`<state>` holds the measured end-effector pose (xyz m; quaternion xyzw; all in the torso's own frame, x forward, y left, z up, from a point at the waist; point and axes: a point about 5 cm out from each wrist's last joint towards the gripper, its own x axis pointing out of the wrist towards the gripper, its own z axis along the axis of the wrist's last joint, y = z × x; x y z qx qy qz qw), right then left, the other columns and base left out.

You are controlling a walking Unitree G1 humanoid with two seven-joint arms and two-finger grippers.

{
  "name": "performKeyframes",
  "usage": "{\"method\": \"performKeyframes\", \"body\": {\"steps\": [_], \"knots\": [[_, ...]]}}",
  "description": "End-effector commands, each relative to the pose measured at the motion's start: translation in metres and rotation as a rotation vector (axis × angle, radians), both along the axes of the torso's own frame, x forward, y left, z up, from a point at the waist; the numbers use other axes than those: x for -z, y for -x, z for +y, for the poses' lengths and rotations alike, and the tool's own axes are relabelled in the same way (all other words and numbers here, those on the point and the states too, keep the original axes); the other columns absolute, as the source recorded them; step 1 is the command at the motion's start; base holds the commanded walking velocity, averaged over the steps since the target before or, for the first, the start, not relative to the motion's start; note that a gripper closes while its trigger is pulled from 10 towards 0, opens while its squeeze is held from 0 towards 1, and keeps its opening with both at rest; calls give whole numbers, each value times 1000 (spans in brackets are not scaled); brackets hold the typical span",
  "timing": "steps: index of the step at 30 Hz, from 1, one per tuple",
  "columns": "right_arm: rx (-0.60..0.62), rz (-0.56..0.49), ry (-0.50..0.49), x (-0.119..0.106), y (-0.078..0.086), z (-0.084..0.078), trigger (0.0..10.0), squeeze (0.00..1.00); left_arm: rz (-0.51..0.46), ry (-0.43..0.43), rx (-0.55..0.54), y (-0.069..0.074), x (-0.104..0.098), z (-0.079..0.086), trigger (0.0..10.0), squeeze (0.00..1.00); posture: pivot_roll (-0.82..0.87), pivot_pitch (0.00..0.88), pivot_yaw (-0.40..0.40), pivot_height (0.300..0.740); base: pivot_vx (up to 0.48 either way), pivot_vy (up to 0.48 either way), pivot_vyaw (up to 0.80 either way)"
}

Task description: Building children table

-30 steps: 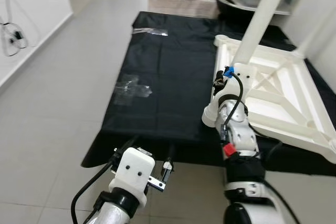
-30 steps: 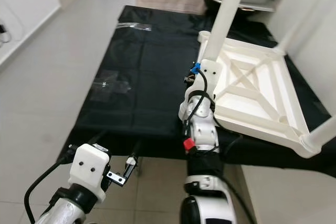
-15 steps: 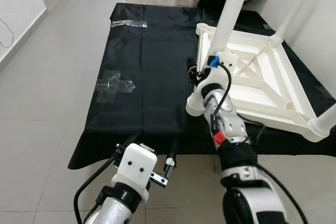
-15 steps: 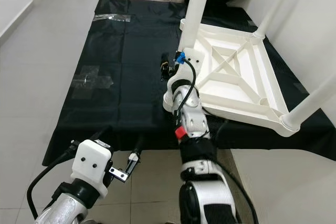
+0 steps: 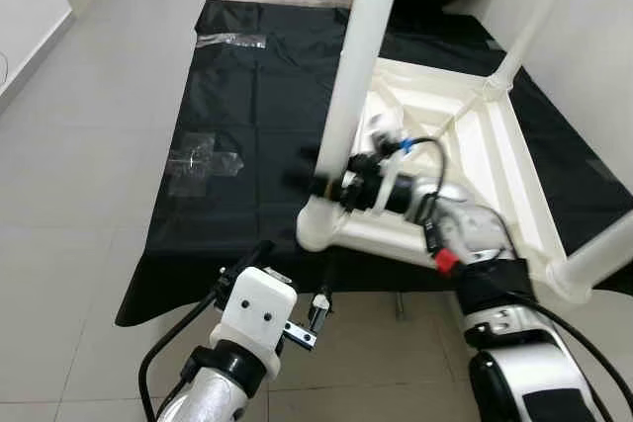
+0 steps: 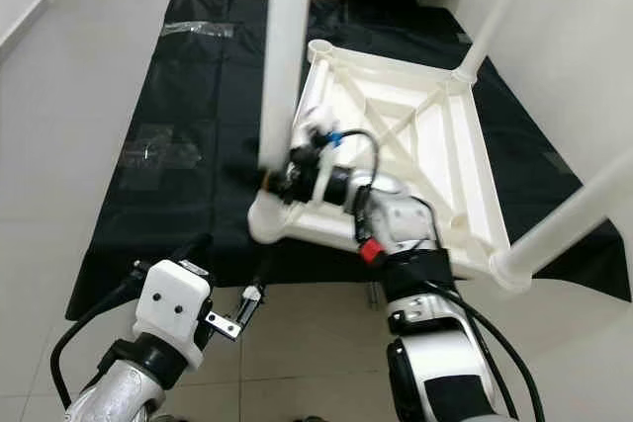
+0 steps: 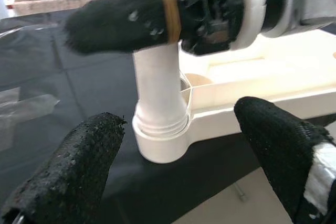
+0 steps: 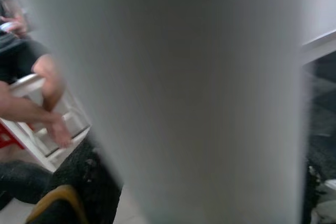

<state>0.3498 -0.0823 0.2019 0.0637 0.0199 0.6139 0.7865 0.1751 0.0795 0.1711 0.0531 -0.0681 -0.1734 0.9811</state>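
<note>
Behind leg [image 8: 173,98] — person's arm [image 8: 31,106].

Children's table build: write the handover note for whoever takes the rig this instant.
Right end effector: closed around the near white leg, low down by its corner socket.
Left end effector: open, empty, low in front of that same corner.
Tabletop: upside down on the black sheet, resting on the work table.
Done: three legs stand upright in their corners; whether the held one is fully seated cannot be told.
Left: the far-left corner has no leg; then flip the table upright.
</note>
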Motion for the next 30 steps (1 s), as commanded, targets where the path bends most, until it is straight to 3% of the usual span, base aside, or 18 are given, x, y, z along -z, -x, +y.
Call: {"method": "performKeyframes", "body": {"steps": [1,3,6,7,8,11,12,13,14,15,18,23,25,26,27,28,29,30], "knots": [[90,-35,-15,-8,-11,5,0,0,16,3,9,2,3,-2,10000,0,173,115,-109,740,0,0,0],[151,-35,-26,-10,-17,7,0,0,16,3,8,2,3,-2,10000,0,173,115,-109,740,0,0,0],[435,-45,-39,-15,-36,-1,0,0,16,2,6,2,3,-2,10000,0,174,115,-109,740,0,0,0],[435,-45,-39,-15,-36,-1,0,0,16,2,6,2,3,-2,10000,0,174,115,-109,740,0,0,0],[560,-41,-41,-17,-42,-9,0,0,16,2,7,2,3,-2,10000,0,168,117,-108,740,0,0,0],[673,-27,-29,-16,-46,-16,0,0,16,2,8,2,3,-2,10000,0,168,116,-110,740,0,0,0],[821,-16,1,-12,-50,-27,0,0,16,2,8,2,3,-2,10000,0,167,118,-109,740,0,0,0],[821,-16,1,-12,-50,-27,0,0,16,2,8,2,3,-2,10000,0,167,118,-109,740,0,0,0],[1203,11,98,0,-50,-57,0,0,16,2,9,2,3,-2,10000,0,165,118,-108,740,0,0,0],[1203,11,98,0,-50,-57,0,0,16,2,9,2,3,-2,10000,0,165,118,-108,740,0,0,0],[1459,35,144,9,-41,-75,0,0,15,1,10,2,3,-2,10000,0,166,117,-107,740,0,0,0],[1637,122,109,14,-24,-75,0,0,15,1,11,2,3,-2,10000,0,165,119,-103,740,0,0,0],[1637,122,109,14,-24,-75,0,0,15,1,11,2,3,-2,10000,0,165,119,-103,740,0,0,0],[1618,143,80,14,-23,-64,0,0,16,1,11,2,3,-2,10000,0,162,118,-104,740,0,0,0],[1618,143,80,14,-23,-64,0,0,16,1,11,2,3,-2,10000,0,162,118,-104,740,0,0,0],[1453,137,-60,6,-25,-36,10000,0,17,3,12,2,3,-2,10000,0,162,119,-103,740,0,0,0],[1407,107,-96,1,-26,-29,10000,0,17,4,13,2,3,-3,10000,0,162,120,-105,740,0,0,0],[1364,70,-125,-4,-27,-25,10000,1000,18,4,12,2,3,-3,10000,0,162,119,-105,740,0,0,0]]}}
